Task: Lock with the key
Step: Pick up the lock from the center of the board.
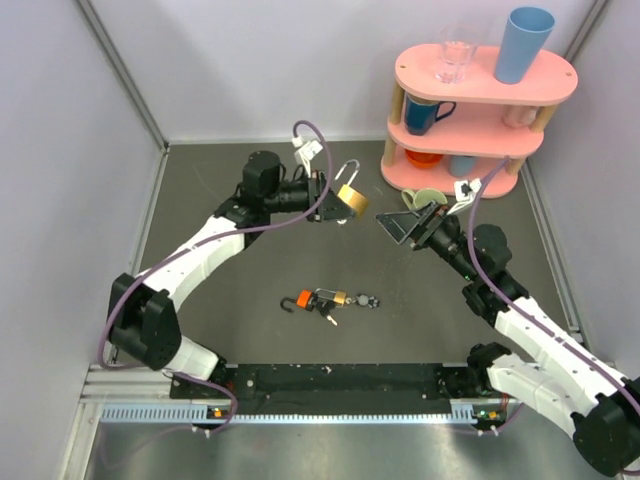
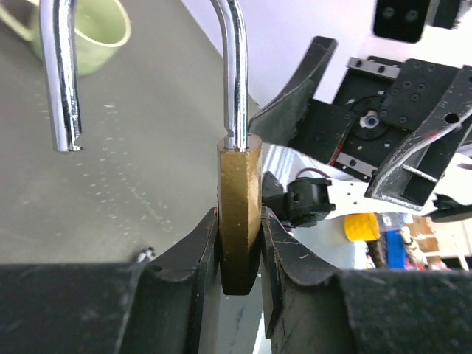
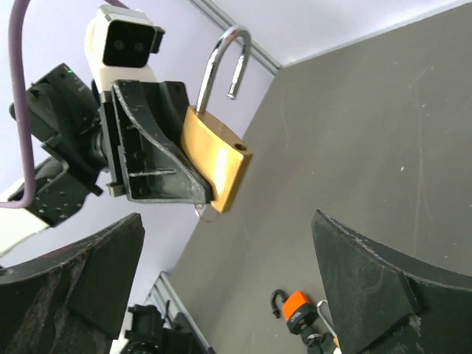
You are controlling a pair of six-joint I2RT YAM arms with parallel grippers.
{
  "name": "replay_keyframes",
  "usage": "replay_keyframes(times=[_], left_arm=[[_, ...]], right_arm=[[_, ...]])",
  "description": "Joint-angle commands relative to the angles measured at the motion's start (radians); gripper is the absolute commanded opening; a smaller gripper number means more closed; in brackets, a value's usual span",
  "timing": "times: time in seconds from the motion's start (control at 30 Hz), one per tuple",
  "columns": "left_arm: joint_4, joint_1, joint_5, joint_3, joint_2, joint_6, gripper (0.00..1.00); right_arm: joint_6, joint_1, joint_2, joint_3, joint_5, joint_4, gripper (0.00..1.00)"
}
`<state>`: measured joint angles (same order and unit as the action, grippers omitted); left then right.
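Observation:
My left gripper [image 1: 335, 197] is shut on the body of a large brass padlock [image 1: 350, 200] and holds it above the table, its silver shackle swung open. In the left wrist view the brass body [image 2: 240, 192] is clamped edge-on between the fingers. My right gripper [image 1: 400, 222] is open and empty, facing that padlock [image 3: 217, 158] from a short way off. A small silver loop [image 3: 206, 214] shows under the padlock's lower end; I cannot tell what it is. A small bunch of keys [image 1: 362, 300] lies on the table; no single key can be told apart.
An orange-and-black padlock [image 1: 304, 299] and a tiny brass padlock [image 1: 339, 298] lie beside the bunch at mid table. A pink tiered shelf [image 1: 480, 100] with cups and a glass stands at the back right. A green cup [image 1: 425, 197] sits before it.

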<state>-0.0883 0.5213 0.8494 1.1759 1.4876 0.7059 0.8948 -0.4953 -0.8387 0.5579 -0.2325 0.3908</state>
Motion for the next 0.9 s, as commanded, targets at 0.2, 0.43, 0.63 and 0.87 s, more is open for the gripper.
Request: replay_keyframes(times=[0.2,0.43,0.63,0.87], left_arm=[[0.470,-0.086,-0.062,0.132,-0.161,-0.376,0.00],[0.796,-0.084,-0.050,0.255,-0.158,-0.589,0.00],[0.958,-0.070,0.034,0.301,-0.158,-0.729,0.00],[0.984,-0.043,0.144,0.298,-0.168,-0.775,0.00]], right_arm=[[-0.292,0.024,-0.052,0.210,-0.086,-0.184,0.99],[-0.447,0.038,-0.191,0.379,-0.400,-0.202,0.99],[-0.449,0.040,-0.293,0.445,-0.579,-0.118,0.99],[-0.372,0.038,-0.359,0.447,-0.692,0.019,0.99]])
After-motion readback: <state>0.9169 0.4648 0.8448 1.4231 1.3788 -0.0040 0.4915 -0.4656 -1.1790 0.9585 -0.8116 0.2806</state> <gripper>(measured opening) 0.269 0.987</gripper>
